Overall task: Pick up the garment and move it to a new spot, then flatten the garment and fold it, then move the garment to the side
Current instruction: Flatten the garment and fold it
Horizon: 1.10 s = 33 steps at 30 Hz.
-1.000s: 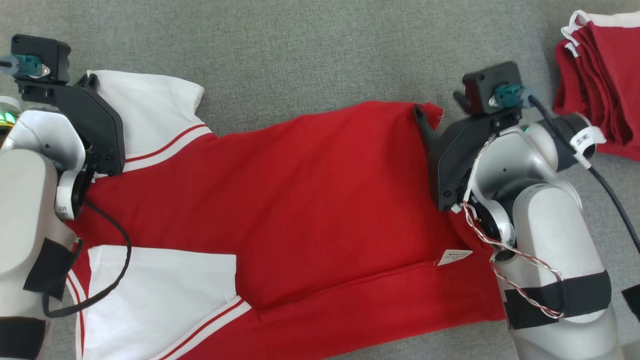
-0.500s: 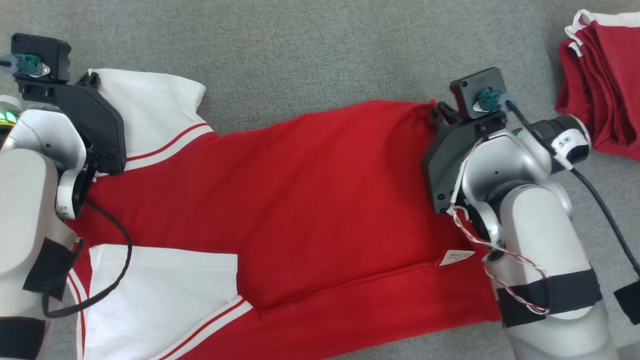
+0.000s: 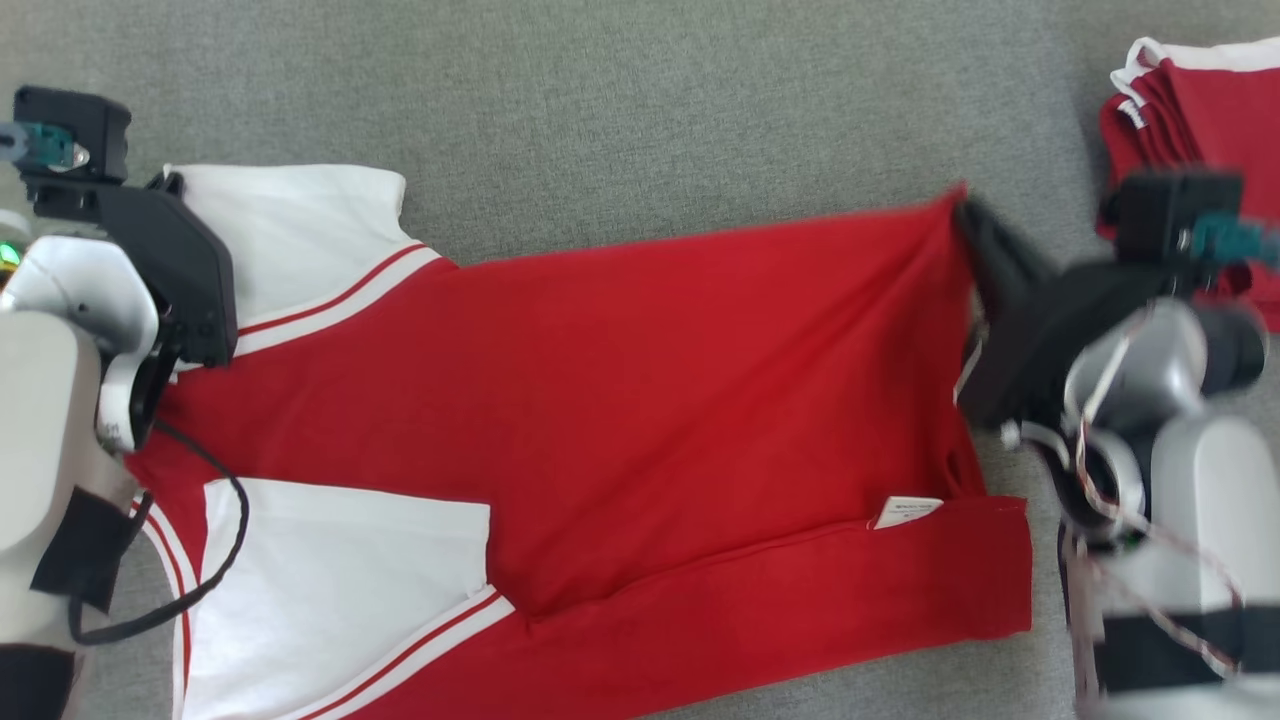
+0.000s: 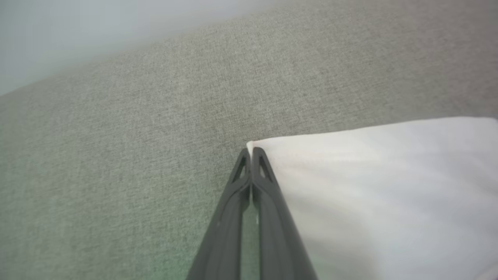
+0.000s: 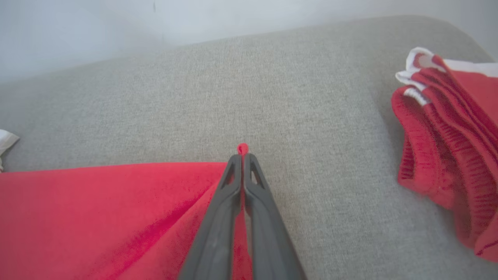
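Plainly, one garment [image 3: 620, 370] lies spread across the grey cloth surface [image 3: 640, 90]: a red shirt set sideways, its two white sleeves [image 3: 290, 230] on the robot's left and its hem on the right. Each sleeve meets the red body along a white and red striped band. One small white label [image 3: 908, 511] shows near the hem, on the side nearer the robot, beside a long fold line that runs across the lower part of the shirt. Two grippers have hold of the far edge, one at each end. The left gripper [image 4: 251, 151] has its fingers pressed together on the far corner of the farther sleeve, with a sliver of white cloth showing between the tips. The right gripper [image 5: 242, 155] is likewise pinched tight on the far corner of the hem; a small nub of red pokes out past its tips, and creases fan out from the pinch into the red cloth. The far edge runs nearly straight between the two holds. Off to the right, well apart from the shirt, sits one pile of folded red clothes [image 3: 1200, 100] with white trim.
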Available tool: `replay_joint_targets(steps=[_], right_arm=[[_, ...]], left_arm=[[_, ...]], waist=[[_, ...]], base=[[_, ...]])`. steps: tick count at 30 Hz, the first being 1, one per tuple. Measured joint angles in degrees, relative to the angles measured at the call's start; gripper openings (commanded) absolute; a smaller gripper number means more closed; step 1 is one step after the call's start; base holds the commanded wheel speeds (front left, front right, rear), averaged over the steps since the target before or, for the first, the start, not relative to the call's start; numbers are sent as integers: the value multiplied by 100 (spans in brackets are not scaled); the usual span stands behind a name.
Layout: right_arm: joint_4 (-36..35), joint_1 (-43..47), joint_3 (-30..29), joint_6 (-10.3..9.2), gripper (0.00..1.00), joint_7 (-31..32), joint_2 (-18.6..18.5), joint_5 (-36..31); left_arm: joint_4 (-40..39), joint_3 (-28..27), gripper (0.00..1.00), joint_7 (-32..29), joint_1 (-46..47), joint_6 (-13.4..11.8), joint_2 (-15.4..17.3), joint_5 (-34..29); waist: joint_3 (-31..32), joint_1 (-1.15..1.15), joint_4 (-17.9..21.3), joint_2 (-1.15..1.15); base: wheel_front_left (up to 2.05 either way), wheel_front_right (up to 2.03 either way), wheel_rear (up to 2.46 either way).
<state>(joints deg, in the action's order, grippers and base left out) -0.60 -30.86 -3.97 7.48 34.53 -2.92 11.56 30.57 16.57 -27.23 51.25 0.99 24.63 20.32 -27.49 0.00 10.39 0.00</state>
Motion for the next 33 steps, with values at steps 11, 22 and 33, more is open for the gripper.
replay_joint_targets(steps=[11,22,33], right_arm=[[-558,826,-133,0,100,890,-2,-360],[-415,-78,77,0,100,1383,0,-613],[131,-489,701,0,100,2371,-144,-1056]], left_arm=[[-87,-14,0,-11,-163,-44,142,84],[-202,34,0,-81,-157,-52,158,123],[-261,125,0,-107,-92,-67,144,147]], waist=[[105,0,67,0],[49,0,39,0],[-60,0,-55,0]], base=[[0,0,0],[0,0,0],[0,0,0]])
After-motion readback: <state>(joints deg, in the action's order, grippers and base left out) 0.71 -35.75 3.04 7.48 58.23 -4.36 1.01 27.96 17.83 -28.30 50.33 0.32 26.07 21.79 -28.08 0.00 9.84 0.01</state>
